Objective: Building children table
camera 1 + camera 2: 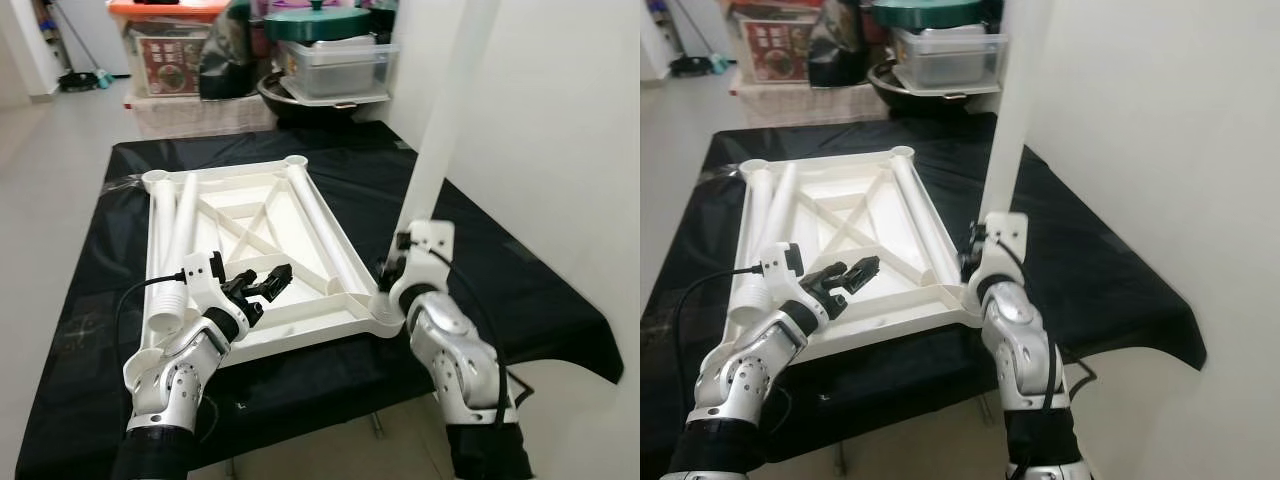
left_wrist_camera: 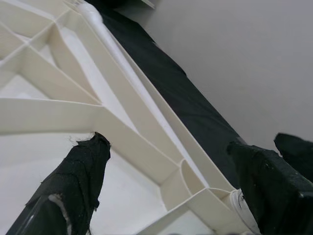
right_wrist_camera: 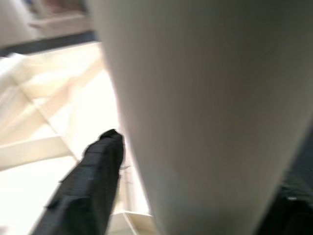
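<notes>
Upright leg (image 1: 447,110) cut off above

Domestic interior, storage corner. Pale tiled floor (image 1: 60,150); plain white wall (image 1: 560,120); stacked lidded plastic storage boxes (image 1: 165,45) and a clear tub (image 1: 335,65) (cookware piled above); broom (image 1: 75,40) at rear; black cloth (image 1: 90,270) covering a low table.

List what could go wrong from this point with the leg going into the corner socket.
1. The tall white leg stands in the near corner socket of the upturned tabletop, gripped low by the right gripper; its long upper part could tip it sideways before it seats.
2. The left gripper hovers open above the ribs, so nothing pins the tabletop; pushing may slide it on the black cloth.
3. Loose legs could roll.
</notes>
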Motion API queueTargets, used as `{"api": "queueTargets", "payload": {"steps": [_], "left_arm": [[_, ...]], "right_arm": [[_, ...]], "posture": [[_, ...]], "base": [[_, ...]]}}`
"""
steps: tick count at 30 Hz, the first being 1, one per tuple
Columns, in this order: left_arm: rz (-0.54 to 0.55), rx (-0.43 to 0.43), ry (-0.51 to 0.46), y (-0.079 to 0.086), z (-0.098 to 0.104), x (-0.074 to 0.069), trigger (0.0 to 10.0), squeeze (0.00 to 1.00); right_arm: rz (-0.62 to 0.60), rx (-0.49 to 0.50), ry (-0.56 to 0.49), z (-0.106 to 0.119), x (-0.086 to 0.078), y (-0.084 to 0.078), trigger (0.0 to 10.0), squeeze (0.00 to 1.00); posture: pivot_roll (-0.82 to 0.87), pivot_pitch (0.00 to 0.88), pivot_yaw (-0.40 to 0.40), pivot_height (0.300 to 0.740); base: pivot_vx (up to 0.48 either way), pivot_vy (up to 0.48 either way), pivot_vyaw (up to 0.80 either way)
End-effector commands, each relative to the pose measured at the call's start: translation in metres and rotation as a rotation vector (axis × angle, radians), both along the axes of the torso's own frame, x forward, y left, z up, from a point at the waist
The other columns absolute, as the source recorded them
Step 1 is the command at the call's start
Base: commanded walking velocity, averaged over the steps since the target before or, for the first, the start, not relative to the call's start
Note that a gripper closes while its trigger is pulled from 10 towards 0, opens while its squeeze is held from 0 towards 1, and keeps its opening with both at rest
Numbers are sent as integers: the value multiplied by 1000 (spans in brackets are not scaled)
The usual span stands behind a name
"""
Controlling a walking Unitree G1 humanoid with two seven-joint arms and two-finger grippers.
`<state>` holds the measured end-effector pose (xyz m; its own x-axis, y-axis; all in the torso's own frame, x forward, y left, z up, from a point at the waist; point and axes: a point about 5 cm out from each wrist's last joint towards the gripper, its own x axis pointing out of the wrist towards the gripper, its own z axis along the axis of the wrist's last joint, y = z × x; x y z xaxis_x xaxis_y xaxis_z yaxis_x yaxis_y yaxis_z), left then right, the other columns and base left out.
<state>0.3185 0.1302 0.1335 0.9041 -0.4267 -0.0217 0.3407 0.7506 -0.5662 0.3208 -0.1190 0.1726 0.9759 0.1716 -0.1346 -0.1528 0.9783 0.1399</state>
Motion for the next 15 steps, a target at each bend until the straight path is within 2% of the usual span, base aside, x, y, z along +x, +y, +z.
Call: {"api": "queueTargets", "payload": {"steps": [1,2,3,4,6,7,9,11,15], "left_arm": [[8,4,8,3,-3,1,10000,0],[7,3,8,2,-3,0,10000,0],[7,3,8,2,-3,0,10000,0],[7,3,9,1,-4,0,10000,0],[5,1,9,-1,-4,-2,10000,0],[5,1,9,-1,-4,-2,10000,0],[10,1,9,0,-4,-2,10000,0],[16,1,8,1,-4,-2,10000,0],[20,1,7,2,-4,-2,10000,0]], "right_arm": [[163,30,-96,22,1,9,10000,1000],[259,48,-131,31,0,8,10000,0],[259,48,-131,31,0,8,10000,0],[323,62,-154,37,-1,8,10000,0],[520,41,-244,54,-8,3,10000,0],[520,41,-244,54,-8,3,10000,0],[717,-13,-301,62,-20,3,10000,0],[830,-36,-303,62,-27,6,10000,0],[851,-56,-264,50,-24,10,10000,0]], "posture": [[54,0,-58,740],[54,0,-59,740],[54,0,-59,740],[54,0,-59,740],[61,0,-68,740],[61,0,-68,740],[68,0,-73,740],[71,0,-75,740],[84,0,-82,740]], "base": [[0,0,0],[0,0,0],[0,0,0],[0,0,0],[0,0,0],[0,0,0],[0,0,0],[0,0,0],[0,0,0]]}}
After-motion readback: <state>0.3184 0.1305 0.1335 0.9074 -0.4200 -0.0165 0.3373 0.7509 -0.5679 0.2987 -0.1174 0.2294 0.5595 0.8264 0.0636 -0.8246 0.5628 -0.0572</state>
